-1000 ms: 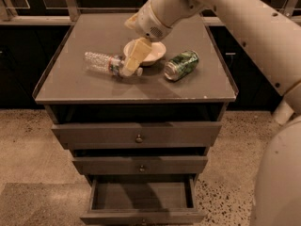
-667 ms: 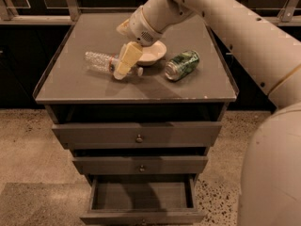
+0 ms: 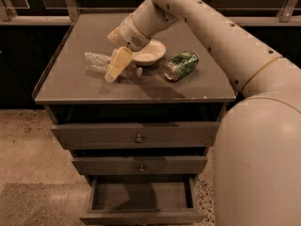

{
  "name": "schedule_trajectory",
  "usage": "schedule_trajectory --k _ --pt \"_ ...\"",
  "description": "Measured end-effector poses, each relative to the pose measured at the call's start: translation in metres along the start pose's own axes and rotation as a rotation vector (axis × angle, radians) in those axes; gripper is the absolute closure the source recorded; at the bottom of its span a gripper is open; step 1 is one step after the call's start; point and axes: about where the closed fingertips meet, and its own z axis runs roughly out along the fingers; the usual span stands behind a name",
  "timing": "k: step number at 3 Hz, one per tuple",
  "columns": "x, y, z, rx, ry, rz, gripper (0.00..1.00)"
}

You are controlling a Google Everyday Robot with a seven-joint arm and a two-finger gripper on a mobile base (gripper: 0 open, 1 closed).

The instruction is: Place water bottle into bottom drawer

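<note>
Fingers (image 3: pixel 117 62) of the cream two-finger gripper (image 3: pixel 111 76) are pointing down and toward the front-left of the cabinet top, overlapping into one pale shape, so I cannot tell whether they are standing apart or closing together. That gripper is hanging low over the flat grey-brown cabinet top (image 3: pixel 66 86), its tips crossing in front of the middle of the small clear ribbed plastic water bottle (image 3: pixel 96 61). The water bottle is lying on its side on the cabinet top, left of centre, showing on both sides of the gripper; whether the gripper is touching it cannot be told. A shallow white bowl (image 3: pixel 149 54) is sitting just beside the bottle's right end, partly under the wrist. A green patterned metal can (image 3: pixel 181 65) is lying on its side right of the bowl, apart from it. The thick cream arm (image 3: pixel 211 29) is reaching in from the right. Below, the lowest grey-brown drawer, the bottom drawer (image 3: pixel 141 197), is standing pulled out with its shallow interior showing, while the two drawers above, the middle drawer (image 3: pixel 108 165) and the top drawer (image 3: pixel 94 135), are sitting pushed in.
</note>
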Motion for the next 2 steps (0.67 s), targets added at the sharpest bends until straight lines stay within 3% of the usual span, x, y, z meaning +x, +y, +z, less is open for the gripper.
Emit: schedule_trajectory --k 2 --pt "0.007 -0.002 0.028 -0.067 -0.019 0.024 0.00"
